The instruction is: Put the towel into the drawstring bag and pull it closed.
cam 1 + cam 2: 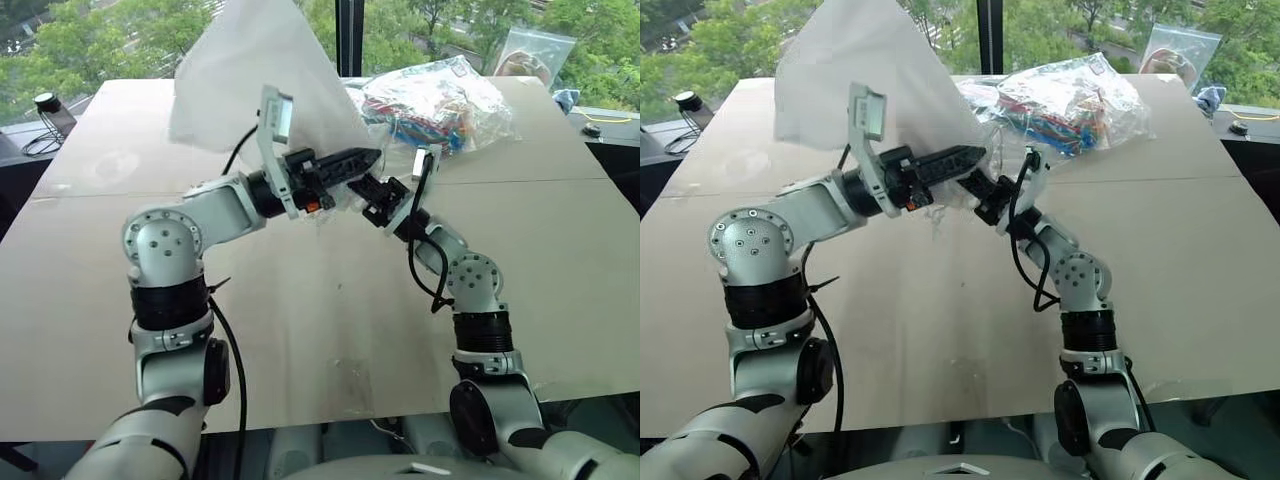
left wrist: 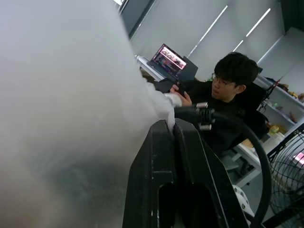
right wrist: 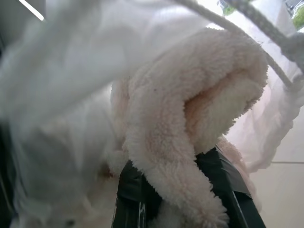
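Left gripper [image 1: 372, 156] above beige table [image 1: 300, 330]

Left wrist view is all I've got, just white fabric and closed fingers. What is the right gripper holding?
Observer: The right gripper is shut on the towel, a fluffy cream bundle.
Operator: Is the towel near the bag?
Observer: Yes, thin bag fabric and its cord drape around it.
Operator: What else is on the table?
Observer: A clear plastic bag of colourful things lies past the grippers.
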